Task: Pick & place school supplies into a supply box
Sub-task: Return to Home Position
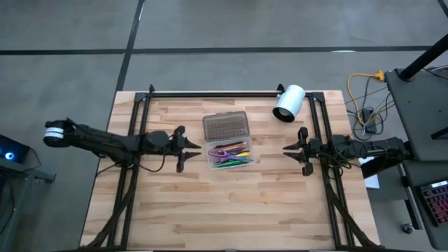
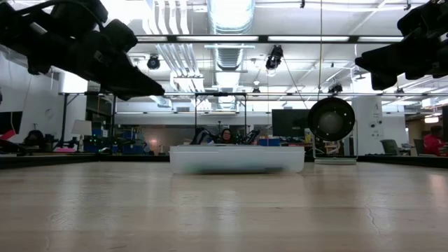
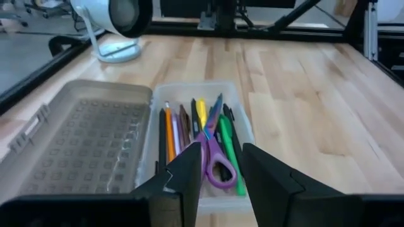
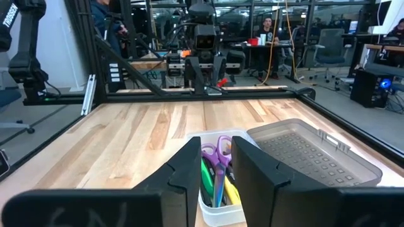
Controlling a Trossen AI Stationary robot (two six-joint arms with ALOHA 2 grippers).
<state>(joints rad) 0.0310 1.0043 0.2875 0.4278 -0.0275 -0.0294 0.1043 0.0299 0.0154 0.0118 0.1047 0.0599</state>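
Grey concrete floor [image 1: 63,28] with dark seams surrounds the pale wooden counter [image 1: 231,210]. Far behind lies an open workshop: exposed ceiling ducts [image 2: 227,17], long strip lights [image 2: 280,38], desks, office chairs [image 4: 328,44], a seated person [image 2: 226,134]. A yellow cable [image 1: 367,74] trails on the floor, right.

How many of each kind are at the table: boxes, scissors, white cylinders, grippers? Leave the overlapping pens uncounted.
supply box: 1
purple scissors: 1
white cylinder: 1
grippers: 2 (left gripper, right gripper)
Total: 5
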